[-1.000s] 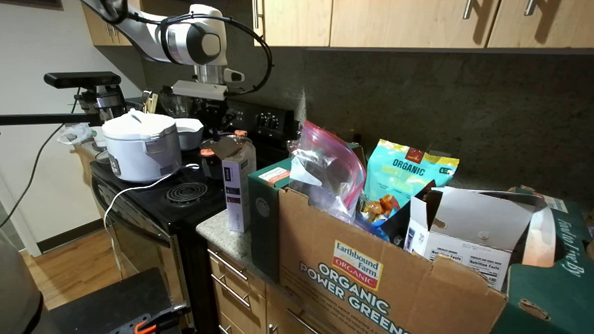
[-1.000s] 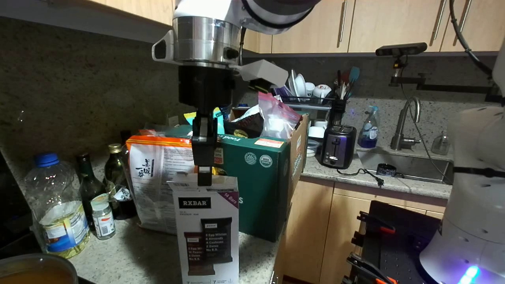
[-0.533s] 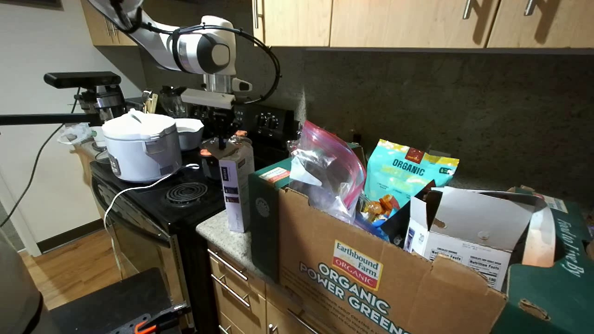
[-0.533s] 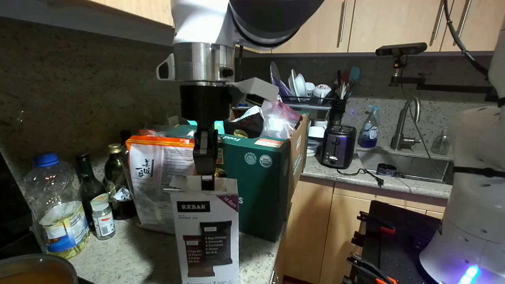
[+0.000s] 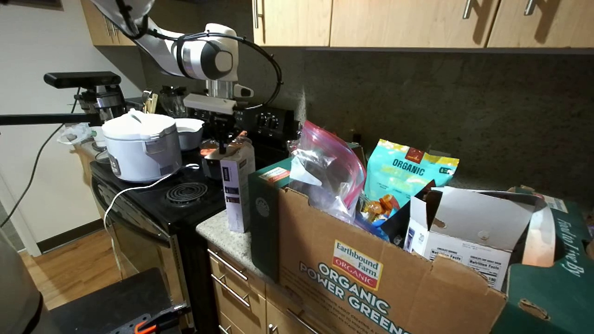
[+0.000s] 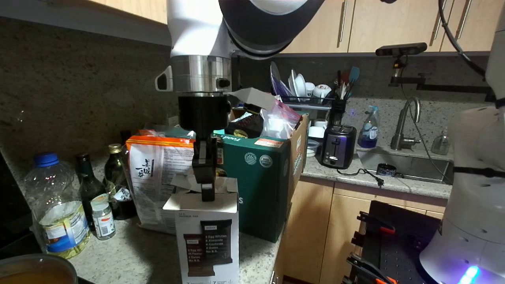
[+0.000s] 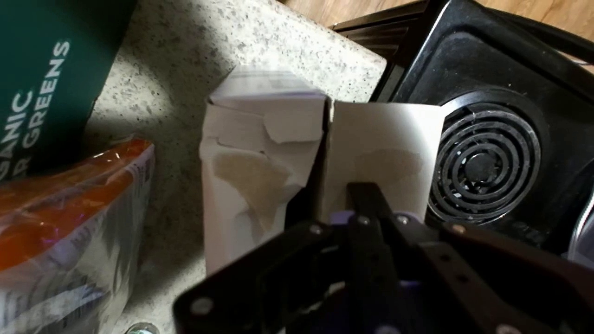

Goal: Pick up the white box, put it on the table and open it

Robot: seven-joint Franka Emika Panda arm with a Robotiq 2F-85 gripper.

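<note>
The box stands upright near a counter corner by the stove, flap bent outward below the gripper, whose fingers meet.

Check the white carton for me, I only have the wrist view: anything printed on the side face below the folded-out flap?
Observer: Yes. In an exterior view, that face of the white bar carton shows two printed bar packets, one reddish-brown, one near-black.
Operator: Anything on the stove outside my frame?
Observer: Yes. In an exterior view, a white rice cooker stands on it, lid closed.
Operator: Is the green box marked GREENS open on top?
Observer: Yes. In both exterior views, a pink-edged zip-top bag sticks out of its open top.
</note>
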